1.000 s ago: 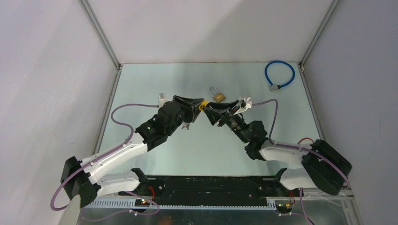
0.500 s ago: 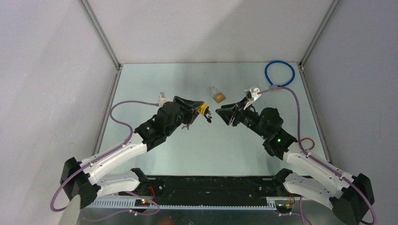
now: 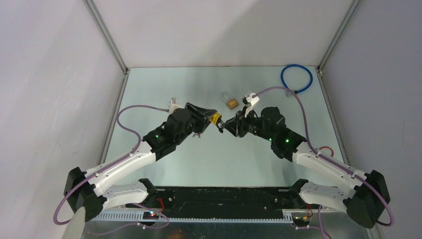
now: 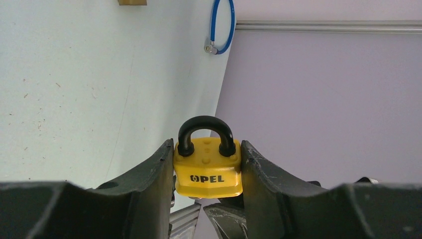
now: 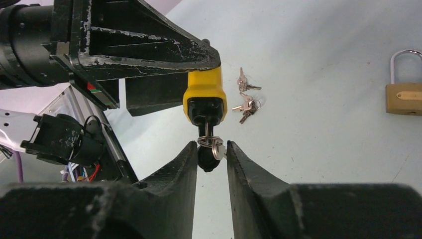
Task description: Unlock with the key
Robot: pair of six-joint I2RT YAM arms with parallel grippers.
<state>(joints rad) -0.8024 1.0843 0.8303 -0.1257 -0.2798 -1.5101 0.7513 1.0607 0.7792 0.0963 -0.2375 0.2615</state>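
The left gripper (image 4: 207,149) is clamped on the sides of a yellow padlock with a black shackle (image 4: 208,172), held above the middle of the pale green table (image 3: 159,89). The right gripper (image 5: 209,149) is still part open at the black-headed key (image 5: 207,160) seated in its keyway. Bare table lies left and near, well apart from the side walls; a small brass padlock (image 3: 230,102) lies just beyond the grippers, loose silver keys (image 5: 246,105) lie beside them, and a blue cable loop (image 3: 296,78) lies at the far right corner.

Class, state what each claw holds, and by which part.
Left claw grips the yellow padlock by the sides of its body. Right claw holds nothing yet; it is part open at the black-headed key, blade in the padlock.
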